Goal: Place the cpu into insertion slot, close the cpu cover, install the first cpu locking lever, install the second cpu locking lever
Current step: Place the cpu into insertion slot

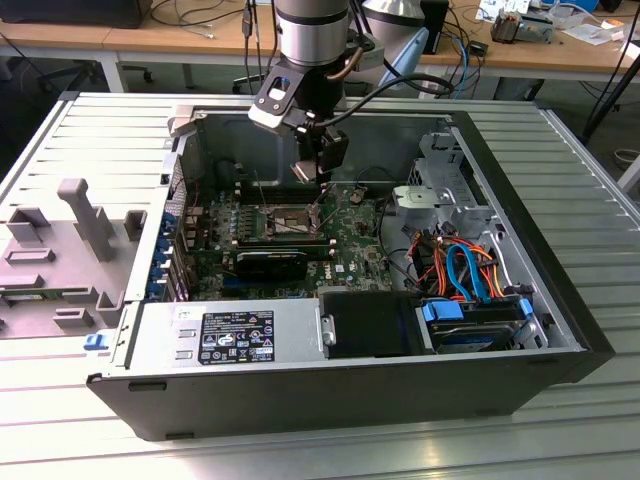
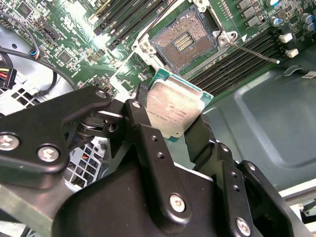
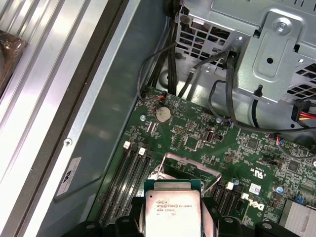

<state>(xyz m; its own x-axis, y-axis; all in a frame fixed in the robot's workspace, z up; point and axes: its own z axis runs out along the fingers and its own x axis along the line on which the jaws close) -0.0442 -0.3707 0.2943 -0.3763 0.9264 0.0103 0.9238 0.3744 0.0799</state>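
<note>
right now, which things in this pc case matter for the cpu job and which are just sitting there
For the job: gripper, shut on the cpu; insertion slot, empty; cpu cover, open; locking lever, unlatched.
Just there: memory slots; coin battery; drive cables; power supply.

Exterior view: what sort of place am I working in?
Probably an electronics lab: an open computer case lies on a ribbed metal table, cluttered workbenches stand behind, and the gripper holds the cpu.
</note>
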